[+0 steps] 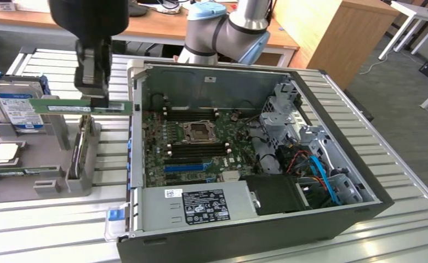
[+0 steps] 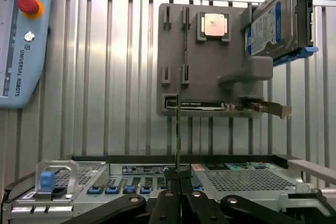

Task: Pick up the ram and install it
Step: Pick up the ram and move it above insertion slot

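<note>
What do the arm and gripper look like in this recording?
The arm has a silver metal tube and rounded grey joints with pale blue caps. The gripper is black, with a blocky body, slim fingers and linkage bars with silver pivot bolts.

Beside the open black metal computer case [image 1: 287, 233], the black two-fingered gripper [image 1: 97, 105] covers the middle of the long, thin green ram stick [image 1: 60, 107], and its dark body runs out past the exterior view's upper edge. From the wrist, that stick [image 2: 179, 124] is edge-on, so its chips and label cannot be made out. Farther from the case, the grey plastic fixture block [image 1: 53, 159] is cut by the exterior view's left edge. Inside the case, the silver power supply [image 1: 155, 211] carries a dark label [image 1: 206, 205] whose print is too small to read.
</note>
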Controlling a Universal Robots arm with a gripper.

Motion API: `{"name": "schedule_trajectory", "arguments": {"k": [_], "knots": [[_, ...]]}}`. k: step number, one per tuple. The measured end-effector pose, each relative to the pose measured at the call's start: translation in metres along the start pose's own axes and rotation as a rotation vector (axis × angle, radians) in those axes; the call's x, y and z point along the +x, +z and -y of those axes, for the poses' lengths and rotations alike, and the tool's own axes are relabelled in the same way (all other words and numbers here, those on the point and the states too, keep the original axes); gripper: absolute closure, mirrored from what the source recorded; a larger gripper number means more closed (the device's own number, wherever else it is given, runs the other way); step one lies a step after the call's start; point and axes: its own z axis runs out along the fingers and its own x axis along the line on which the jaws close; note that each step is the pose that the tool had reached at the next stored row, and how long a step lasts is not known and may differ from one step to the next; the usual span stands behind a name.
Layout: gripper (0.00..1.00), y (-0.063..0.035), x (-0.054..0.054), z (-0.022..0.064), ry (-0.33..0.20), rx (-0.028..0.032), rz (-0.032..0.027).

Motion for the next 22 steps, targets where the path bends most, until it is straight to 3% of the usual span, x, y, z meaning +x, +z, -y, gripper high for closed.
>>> {"name": "schedule_trajectory", "arguments": {"k": [22], "knots": [[0.88,-0.0055,0.0,0.0905,0.001,-0.0154,-0.0001]]}}
